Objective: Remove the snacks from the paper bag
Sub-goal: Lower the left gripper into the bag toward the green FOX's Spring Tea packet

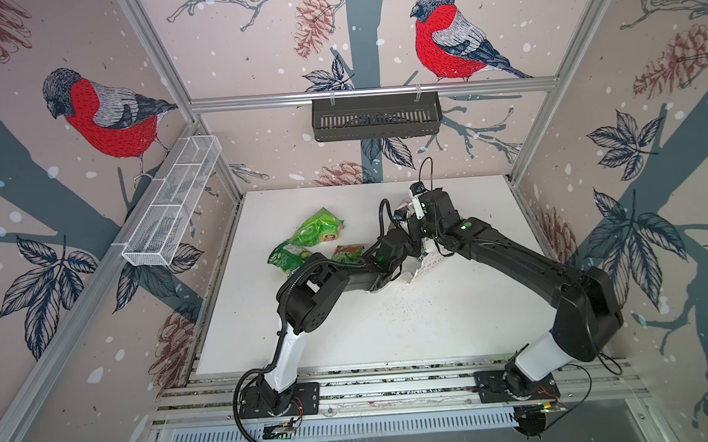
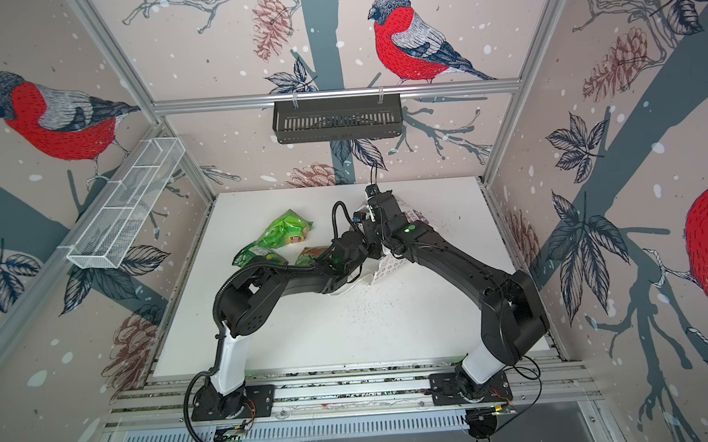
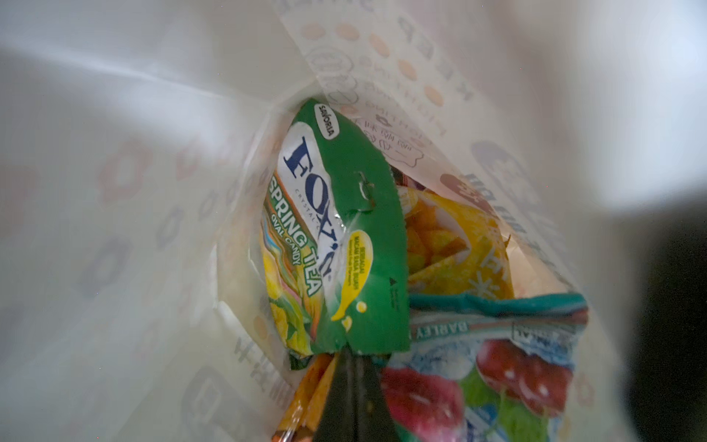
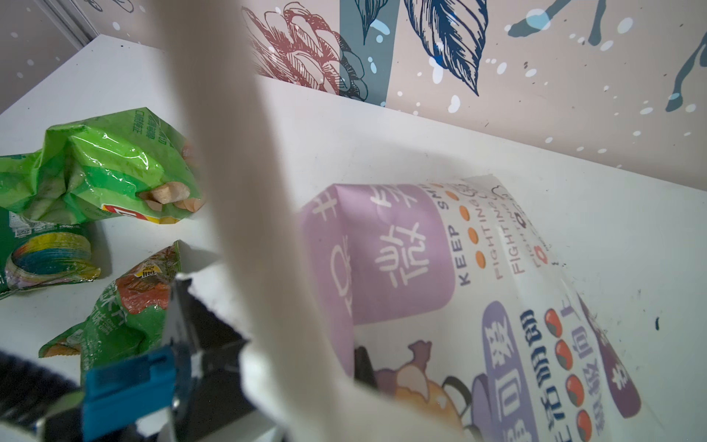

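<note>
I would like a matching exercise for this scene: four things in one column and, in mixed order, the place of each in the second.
1 Fox's packet
2 bright green packet
3 black basket
4 white mesh basket

a on the left wall
b inside the paper bag
c on the back rail
d on the table

Pairs: 1-b; 2-d; 3-c; 4-a

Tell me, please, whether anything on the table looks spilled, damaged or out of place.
Fine dark specks are scattered on the white table near the paper bag, like spilled crumbs or grit. The bag itself lies crumpled on its side.
</note>
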{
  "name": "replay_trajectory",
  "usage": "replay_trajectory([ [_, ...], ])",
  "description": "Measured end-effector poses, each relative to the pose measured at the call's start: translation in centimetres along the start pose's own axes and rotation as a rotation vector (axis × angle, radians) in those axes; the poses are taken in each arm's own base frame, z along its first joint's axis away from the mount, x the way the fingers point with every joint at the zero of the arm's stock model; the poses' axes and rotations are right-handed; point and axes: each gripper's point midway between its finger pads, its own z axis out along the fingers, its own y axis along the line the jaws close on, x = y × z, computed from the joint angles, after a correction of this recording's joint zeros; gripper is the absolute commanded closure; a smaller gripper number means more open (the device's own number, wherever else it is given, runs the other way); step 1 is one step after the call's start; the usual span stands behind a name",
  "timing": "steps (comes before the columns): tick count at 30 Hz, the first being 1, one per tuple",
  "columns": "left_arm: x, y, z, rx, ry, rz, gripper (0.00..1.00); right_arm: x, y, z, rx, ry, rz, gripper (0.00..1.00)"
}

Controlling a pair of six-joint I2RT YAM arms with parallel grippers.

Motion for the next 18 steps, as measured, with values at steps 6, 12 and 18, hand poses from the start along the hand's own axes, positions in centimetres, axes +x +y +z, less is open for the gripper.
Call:
replay_trajectory([
  [6, -0.7, -0.1, -1.7, 0.011, -0.025, -0.008, 1.0, 0.1, -0.3, 0.1, 0.006, 0.001, 0.008, 1.0],
  [12, -1.4, -0.3, -2.7, 0.019, -0.043, -0.013, 1.0, 0.0, -0.4, 0.3, 0.007, -0.001, 0.026, 1.0],
  [18, -1.3, -1.0, -1.9, 0.088, -0.056, -0.011, 0.61, 0.0, -0.4, 0.3, 0.003, -0.001, 0.032, 1.0],
])
